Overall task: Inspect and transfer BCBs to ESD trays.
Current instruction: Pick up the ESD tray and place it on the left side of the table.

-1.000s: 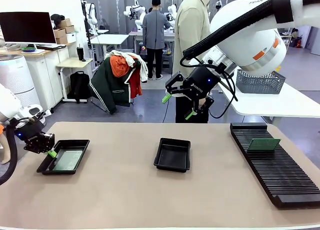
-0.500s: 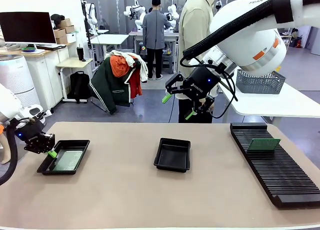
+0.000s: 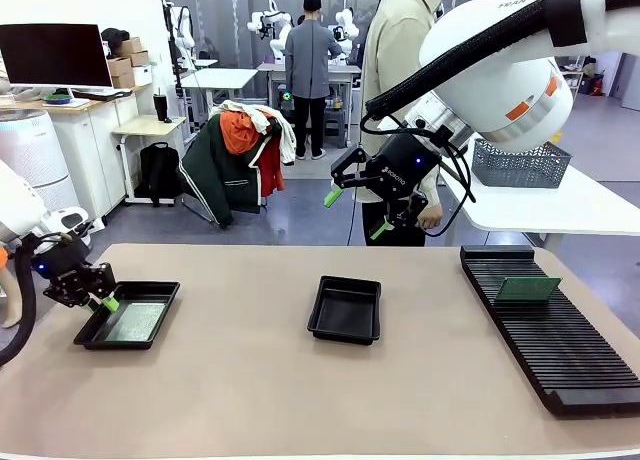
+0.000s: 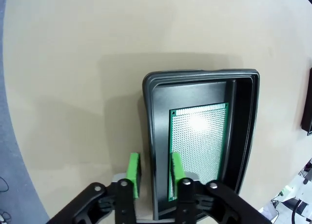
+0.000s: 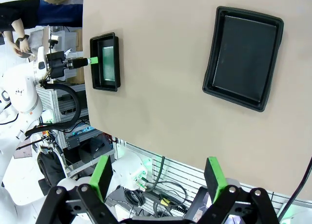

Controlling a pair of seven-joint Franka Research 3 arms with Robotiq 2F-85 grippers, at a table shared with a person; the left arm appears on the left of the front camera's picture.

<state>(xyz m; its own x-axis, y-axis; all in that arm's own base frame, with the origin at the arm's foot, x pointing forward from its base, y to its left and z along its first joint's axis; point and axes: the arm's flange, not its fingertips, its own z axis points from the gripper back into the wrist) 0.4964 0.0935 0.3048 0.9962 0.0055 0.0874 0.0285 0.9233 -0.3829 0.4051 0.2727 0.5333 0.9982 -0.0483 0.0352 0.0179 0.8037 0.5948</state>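
Note:
One green BCB (image 4: 199,146) lies flat on the floor of the left ESD tray (image 4: 195,77). My left gripper (image 4: 155,168) stands open over that tray's near wall, one finger outside it and one over the board's edge, holding nothing. In the front view the left gripper (image 3: 103,302) is at the left tray (image 3: 150,286), with the BCB (image 3: 135,321) inside. A second ESD tray (image 3: 345,310) sits at mid-table with a bare floor. Another BCB (image 3: 528,288) stands on edge in the rack. My right gripper (image 3: 356,213) hangs open high above the table's far side, also seen as the right gripper (image 5: 158,177).
A long black slotted rack (image 3: 560,340) runs along the table's right side. A grey wire mesh basket (image 3: 520,165) stands on a white side table at the right. A person (image 3: 390,70) stands just behind my right gripper at the far edge.
My left gripper's jaws have opened from shut and let go of the green board, which now lies in the left tray. The right arm has not moved.

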